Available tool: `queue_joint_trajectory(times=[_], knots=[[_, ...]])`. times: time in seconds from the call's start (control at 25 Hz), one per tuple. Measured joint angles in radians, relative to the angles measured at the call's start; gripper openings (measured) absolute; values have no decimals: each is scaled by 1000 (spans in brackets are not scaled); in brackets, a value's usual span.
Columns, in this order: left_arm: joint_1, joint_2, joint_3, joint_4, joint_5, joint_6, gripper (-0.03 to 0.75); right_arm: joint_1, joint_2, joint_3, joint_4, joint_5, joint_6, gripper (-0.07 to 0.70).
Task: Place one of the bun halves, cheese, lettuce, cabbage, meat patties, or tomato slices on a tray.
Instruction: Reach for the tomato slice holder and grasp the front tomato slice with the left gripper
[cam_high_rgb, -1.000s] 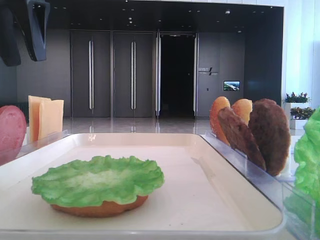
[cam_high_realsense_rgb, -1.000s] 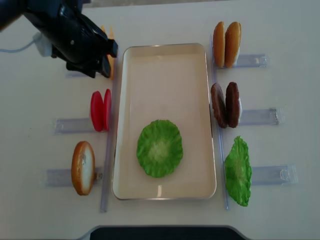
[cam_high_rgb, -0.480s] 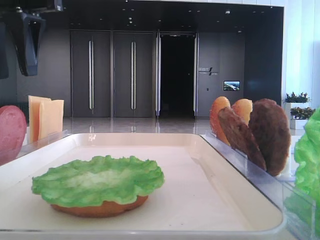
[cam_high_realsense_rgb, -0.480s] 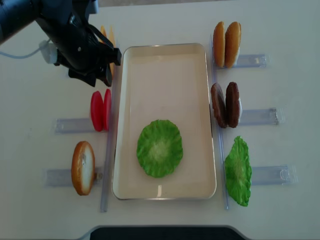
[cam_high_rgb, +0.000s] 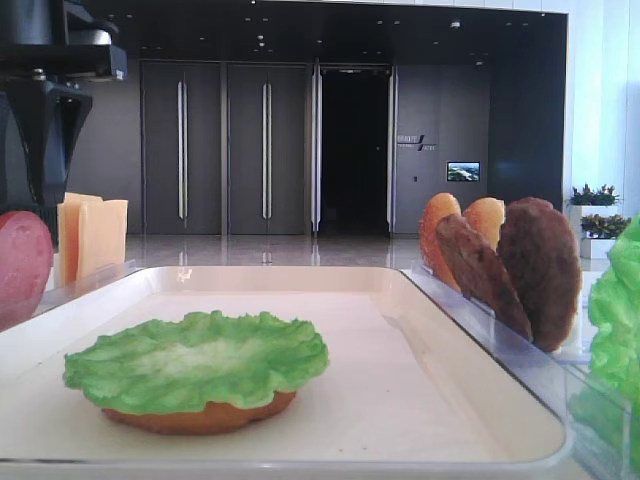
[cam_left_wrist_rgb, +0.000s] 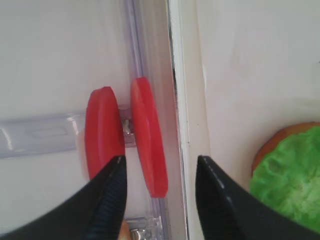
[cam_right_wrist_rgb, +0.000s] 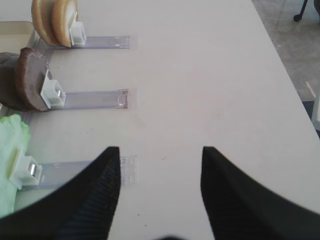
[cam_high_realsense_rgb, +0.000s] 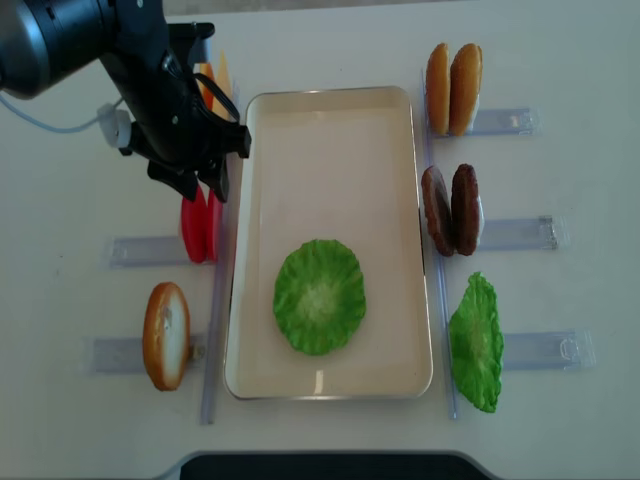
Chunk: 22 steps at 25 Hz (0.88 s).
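Observation:
Two red tomato slices (cam_high_realsense_rgb: 200, 228) stand on edge in a clear rack left of the cream tray (cam_high_realsense_rgb: 330, 165). My left gripper (cam_high_realsense_rgb: 203, 188) hangs open just above them. In the left wrist view the right tomato slice (cam_left_wrist_rgb: 148, 137) sits between the open fingers (cam_left_wrist_rgb: 107, 200), touching neither, and the left tomato slice (cam_left_wrist_rgb: 104, 131) lies by the left fingertip. On the tray a green lettuce leaf (cam_high_realsense_rgb: 320, 297) covers an orange-tan bun half (cam_high_rgb: 200, 416). My right gripper (cam_right_wrist_rgb: 160, 150) is open and empty over bare table, seen only in its wrist view.
Cheese slices (cam_high_rgb: 95, 235) stand behind the left arm. A bun half (cam_high_realsense_rgb: 166, 335) stands at the near left. Right of the tray stand two bun halves (cam_high_realsense_rgb: 452, 88), two patties (cam_high_realsense_rgb: 452, 210) and a lettuce leaf (cam_high_realsense_rgb: 475, 342) in clear racks (cam_high_realsense_rgb: 520, 234).
My left gripper has moved from above the cheese toward the near side and come down over the tomato slices, still open. Nothing else has moved.

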Motion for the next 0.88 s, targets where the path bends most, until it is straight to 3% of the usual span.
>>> queue_joint_trajectory(times=[0.88], knots=[[0, 99, -5, 7, -18, 0, 348, 0, 0, 0, -1, 1, 0, 379]])
